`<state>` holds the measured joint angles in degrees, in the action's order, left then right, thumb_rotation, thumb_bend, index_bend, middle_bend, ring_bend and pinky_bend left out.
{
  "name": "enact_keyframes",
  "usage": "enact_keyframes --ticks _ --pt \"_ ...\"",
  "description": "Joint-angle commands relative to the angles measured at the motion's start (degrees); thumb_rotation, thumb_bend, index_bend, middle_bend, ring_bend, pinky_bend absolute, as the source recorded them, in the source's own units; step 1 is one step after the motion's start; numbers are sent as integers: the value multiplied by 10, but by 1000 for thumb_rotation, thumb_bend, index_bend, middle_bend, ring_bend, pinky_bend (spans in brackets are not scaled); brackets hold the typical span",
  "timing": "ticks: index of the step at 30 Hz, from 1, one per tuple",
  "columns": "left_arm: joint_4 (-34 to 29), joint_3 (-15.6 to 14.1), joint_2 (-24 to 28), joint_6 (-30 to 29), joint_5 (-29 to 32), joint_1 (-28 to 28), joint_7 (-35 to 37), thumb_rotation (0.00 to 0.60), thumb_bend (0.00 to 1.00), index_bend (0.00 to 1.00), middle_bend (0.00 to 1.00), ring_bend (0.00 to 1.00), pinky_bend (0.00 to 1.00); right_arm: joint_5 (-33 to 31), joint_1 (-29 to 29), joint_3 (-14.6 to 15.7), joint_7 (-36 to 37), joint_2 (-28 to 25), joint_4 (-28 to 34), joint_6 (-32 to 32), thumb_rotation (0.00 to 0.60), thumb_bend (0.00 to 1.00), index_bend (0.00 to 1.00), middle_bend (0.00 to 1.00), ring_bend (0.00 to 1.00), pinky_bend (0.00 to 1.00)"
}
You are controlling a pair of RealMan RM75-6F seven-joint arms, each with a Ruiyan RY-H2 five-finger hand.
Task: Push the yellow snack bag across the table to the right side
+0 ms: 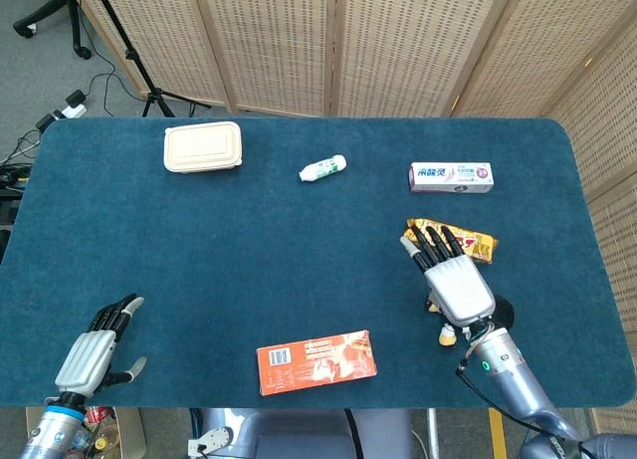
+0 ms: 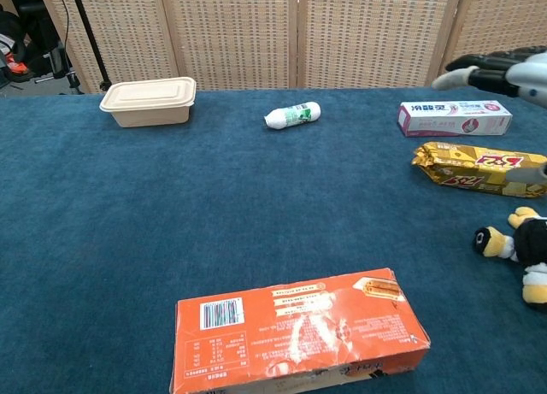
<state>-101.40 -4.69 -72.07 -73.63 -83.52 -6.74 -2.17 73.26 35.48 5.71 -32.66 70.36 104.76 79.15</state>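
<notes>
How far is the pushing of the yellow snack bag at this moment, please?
Looks done: the yellow snack bag lies in the table's right part, below the toothpaste box and above the plush penguin. In hand: nothing; the right hand hovers open and raised, apparently not touching the bag, and the left hand is open by the near left edge. Left: seemingly nothing.

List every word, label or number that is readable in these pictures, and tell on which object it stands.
Toothpaste box: coloured print, too blurred to read.
Yellow snack bag: red logo, not legible.
Orange box: barcode and small text, too small to read.
White bottle: green label, unreadable.
Nothing can be quoted with certainty.
</notes>
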Motion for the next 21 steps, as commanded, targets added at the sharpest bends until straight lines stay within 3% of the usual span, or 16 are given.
enact_keyframes --ticks 1,7,21 --pt "1 1 -1 -5 -3 1 -5 600 323 0 0 0 7 29 -41 20 44 -20 -8 21 600 252 89 0 0 79" --pt "4 2 -4 -17 -11 4 -22 600 323 0 0 0 7 57 -97 38 111 -42 -38 40 600 248 89 0 0 79" --pt "9 6 -3 -50 -27 14 -60 600 324 0 0 0 7 120 -201 45 222 -79 -98 107 600 246 105 0 0 79"
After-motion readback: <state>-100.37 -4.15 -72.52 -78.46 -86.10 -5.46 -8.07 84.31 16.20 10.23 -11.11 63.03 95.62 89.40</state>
